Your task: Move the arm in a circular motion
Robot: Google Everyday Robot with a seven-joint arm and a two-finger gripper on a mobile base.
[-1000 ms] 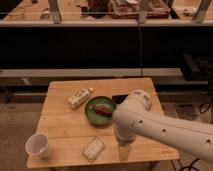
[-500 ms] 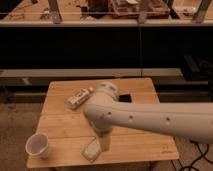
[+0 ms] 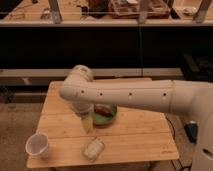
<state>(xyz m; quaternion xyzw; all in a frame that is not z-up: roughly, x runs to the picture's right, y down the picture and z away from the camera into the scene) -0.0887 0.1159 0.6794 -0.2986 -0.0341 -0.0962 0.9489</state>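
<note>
The arm (image 3: 130, 95) is a thick cream-white tube with small dark dots. It reaches in from the right edge, level across the wooden table (image 3: 140, 135). It ends in a bulbous joint (image 3: 79, 80) over the table's back left. From that joint a slim pale tip points down. That tip is the gripper (image 3: 87, 123), which hangs well above the table top, left of a green plate (image 3: 106, 116). It holds nothing that I can see.
The green plate holds a brownish item. A white cup (image 3: 38, 145) stands at the table's front left corner. A pale wrapped packet (image 3: 93, 148) lies near the front edge. Dark shelving and a bench stand behind the table.
The arm has swept from the right of the table to the left. Its joint now covers the packet at the back left, and the green plate shows again.
</note>
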